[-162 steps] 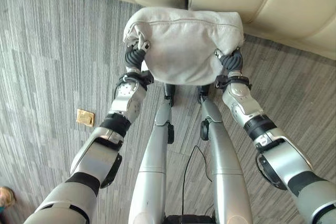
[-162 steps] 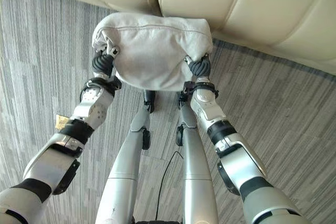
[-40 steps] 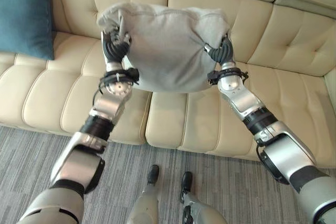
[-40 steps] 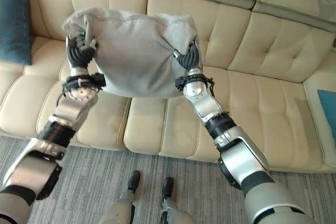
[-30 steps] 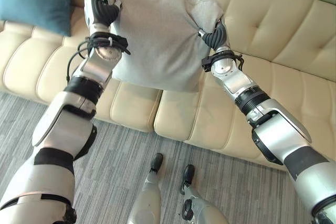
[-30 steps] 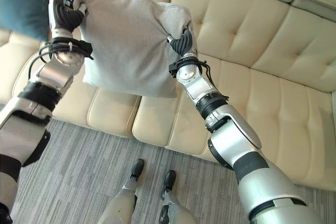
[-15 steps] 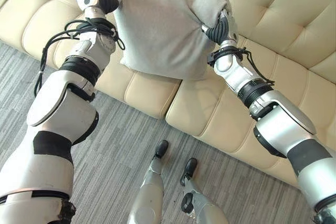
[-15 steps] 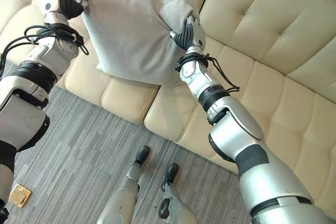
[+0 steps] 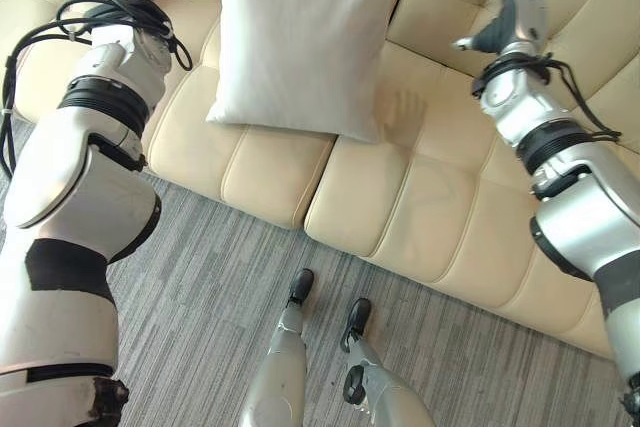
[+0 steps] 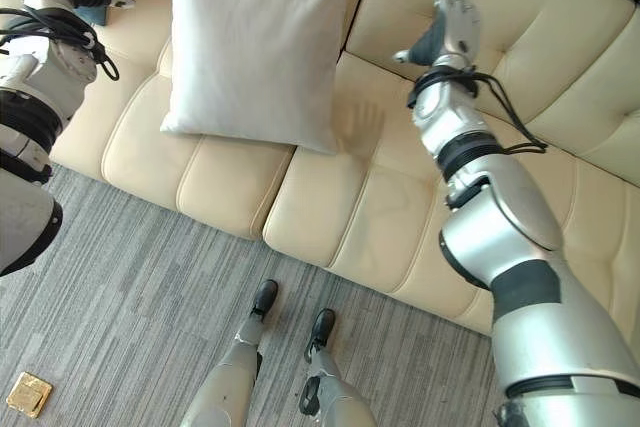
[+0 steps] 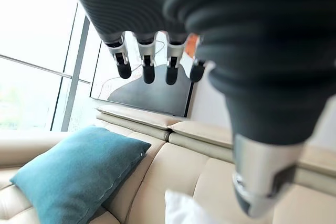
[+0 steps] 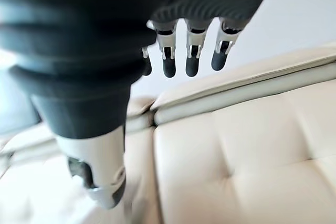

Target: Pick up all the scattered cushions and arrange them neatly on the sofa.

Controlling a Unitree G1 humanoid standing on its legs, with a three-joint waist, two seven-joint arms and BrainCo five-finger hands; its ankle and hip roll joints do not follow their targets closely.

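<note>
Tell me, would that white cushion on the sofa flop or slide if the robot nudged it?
The white cushion looks soft and plump, so it would probably dent. It leans on the sofa's backrest, so a nudge might tip it. Its cloth cover likely grips somewhat.

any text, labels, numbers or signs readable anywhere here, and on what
None can be read.
White cushion: plain, no print or tag showing.
Teal cushion: plain.
Cream sofa: no label showing.
Small tan square on the floor: too small to tell whether it bears print.
Dark panel on the wall behind the sofa: no lettering can be made out.
</note>
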